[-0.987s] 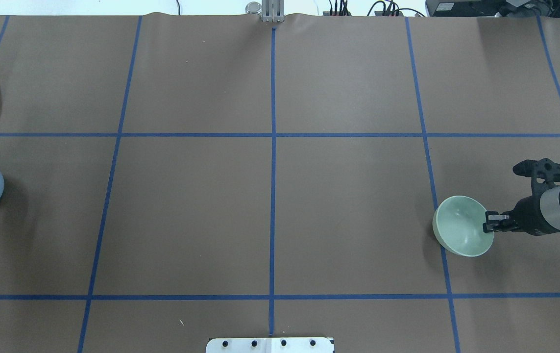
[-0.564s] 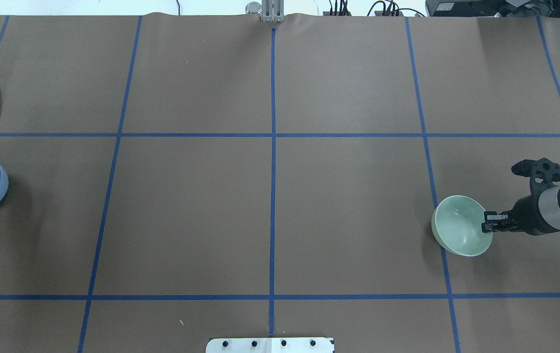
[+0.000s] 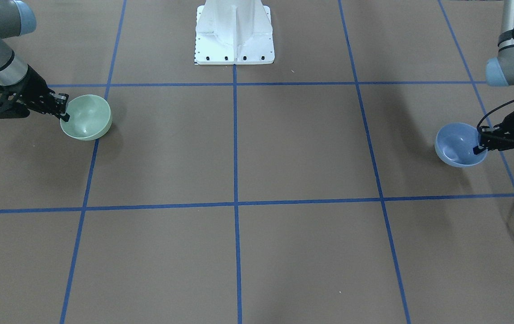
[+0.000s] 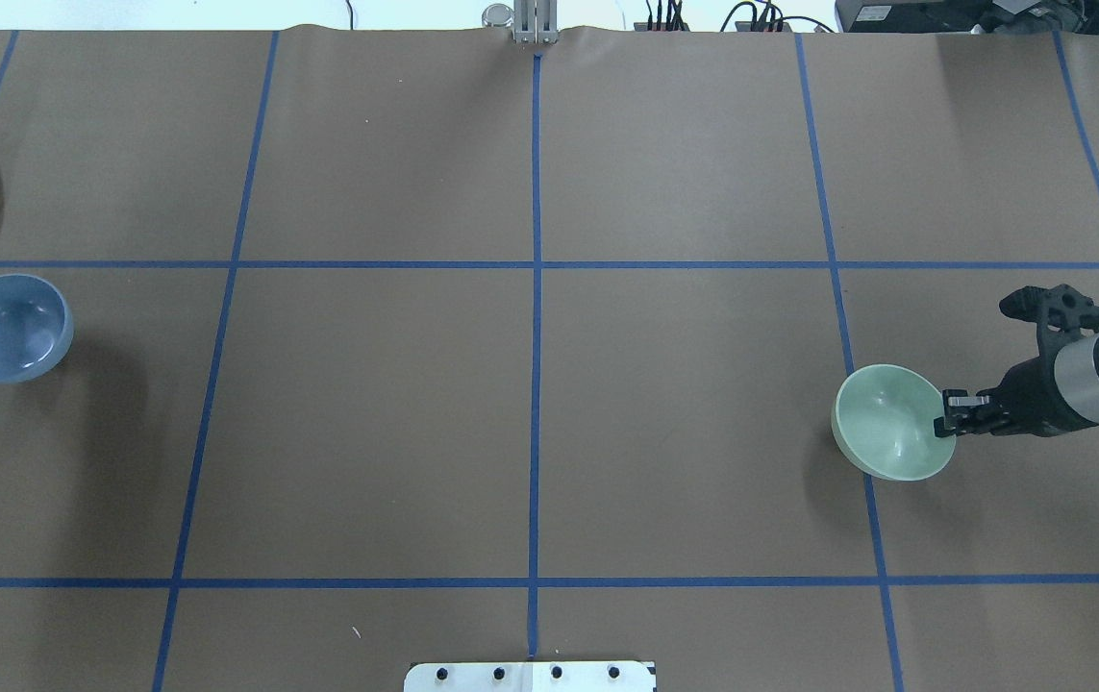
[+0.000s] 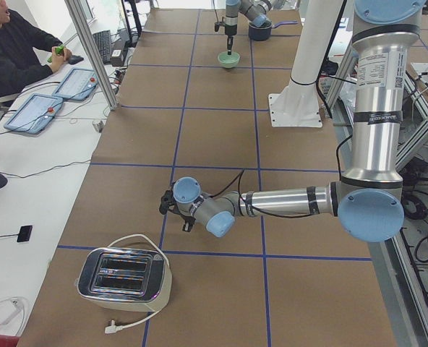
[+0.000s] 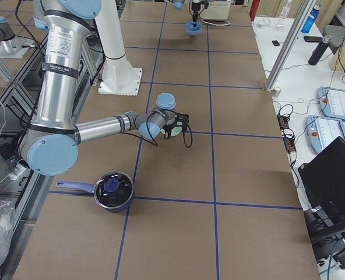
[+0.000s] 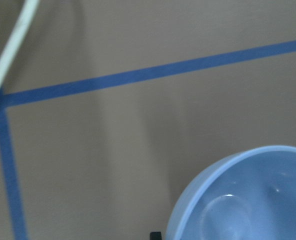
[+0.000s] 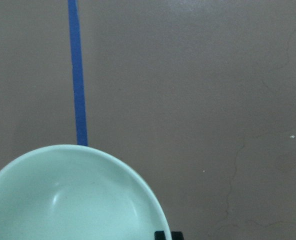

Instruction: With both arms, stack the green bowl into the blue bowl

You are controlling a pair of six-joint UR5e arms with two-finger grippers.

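Brown paper tabletop (image 3: pixel 283 148) crossed by blue tape lines (image 3: pixel 235 135), from the operators' side: green bowl (image 3: pixel 87 118) out at the robot's right end, rim pinched tight by the right gripper (image 3: pixel 65 115); blue bowl (image 3: pixel 457 146) out at the left end, rim pinched likewise by the left gripper (image 3: pixel 478 146); white base post (image 3: pixel 234 31) at the far middle. From overhead: both bowls well apart, shadows offset, so probably lifted clear. From the left end: 1 toaster (image 5: pixel 123 276) near, 1 seated operator (image 5: pixel 15 43) beside the table. From the right end: 1 dark pot (image 6: pixel 113 191) near. From the wrists: only bowl rims, taped paper and, from the left one, a white cable. Judged best handled by carrying both bowls level toward the middle, keeping blue low and steady, centring green above it, lowering until nested, then letting go. Tally: 2 bowls, 1 green and 1 blue; 2 arms; 2 grippers.
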